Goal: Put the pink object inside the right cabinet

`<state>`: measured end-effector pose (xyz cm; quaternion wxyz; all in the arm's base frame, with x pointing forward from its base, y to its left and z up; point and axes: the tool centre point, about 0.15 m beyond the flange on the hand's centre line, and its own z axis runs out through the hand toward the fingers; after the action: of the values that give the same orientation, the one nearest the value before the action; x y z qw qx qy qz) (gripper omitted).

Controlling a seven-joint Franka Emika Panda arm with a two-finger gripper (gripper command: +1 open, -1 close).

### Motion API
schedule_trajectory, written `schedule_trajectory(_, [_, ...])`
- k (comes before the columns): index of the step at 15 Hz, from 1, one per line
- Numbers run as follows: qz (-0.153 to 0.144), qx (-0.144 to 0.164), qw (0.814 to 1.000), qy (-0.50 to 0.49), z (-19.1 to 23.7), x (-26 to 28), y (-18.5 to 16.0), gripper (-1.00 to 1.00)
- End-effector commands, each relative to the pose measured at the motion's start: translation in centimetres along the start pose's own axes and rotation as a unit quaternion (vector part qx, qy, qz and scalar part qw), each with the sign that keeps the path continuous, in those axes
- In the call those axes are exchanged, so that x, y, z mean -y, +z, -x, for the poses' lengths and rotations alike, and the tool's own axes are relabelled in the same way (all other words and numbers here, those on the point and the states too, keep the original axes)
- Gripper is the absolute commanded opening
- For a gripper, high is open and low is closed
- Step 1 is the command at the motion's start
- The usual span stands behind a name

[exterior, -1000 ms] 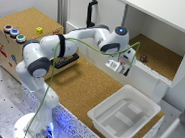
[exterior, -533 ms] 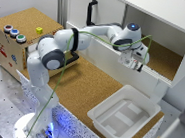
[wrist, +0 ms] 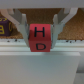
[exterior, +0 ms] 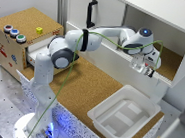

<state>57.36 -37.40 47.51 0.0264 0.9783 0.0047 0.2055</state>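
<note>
On the exterior view's left, note the cork-topped drawer box [exterior: 25, 43] on the worktop [exterior: 91, 91], carrying coloured buttons [exterior: 14, 33] and a small yellow block [exterior: 39, 30]. Its drawer stands pulled out toward the arm.

Moving right, observe the arm base [exterior: 40, 116] and the arm reaching across the worktop. Behind it stands the white door panel with its black vertical handle [exterior: 90, 13]. In front, toward the exterior view's right, a white plastic tray [exterior: 124, 115] rests on the cork surface.

At the exterior view's right, locate the gripper [exterior: 147, 68] at the front edge of the right cabinet [exterior: 170, 60], above the cabinet's white front wall.

In the wrist view, confirm that the fingers [wrist: 21, 22] are clamped on the pink object [wrist: 40, 38], one finger against each side face. The pink object is a cube bearing dark letters "H" and "D". It sits squarely between the fingers, just above the white wall edge, with the cork floor visible beyond.
</note>
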Motion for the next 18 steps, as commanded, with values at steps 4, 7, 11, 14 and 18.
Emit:
schedule_trajectory(4, [-0.067, 0.038, 0.997, -0.017, -8.6, -3.5, 4.1, -1.0])
schedule_trajectory(7, [-0.075, 0.025, 0.997, -0.015, -10.3, -3.7, 4.5, -1.0])
schedule_trajectory(11, [-0.082, 0.031, 0.996, -0.025, -11.0, -1.9, 5.3, -1.0])
schedule_trajectory(14, [-0.079, 0.032, 0.996, -0.033, -11.0, -0.3, 5.4, 1.0])
schedule_trajectory(18, [-0.034, -0.007, 0.999, -0.028, -8.9, 1.9, 1.1, 1.0])
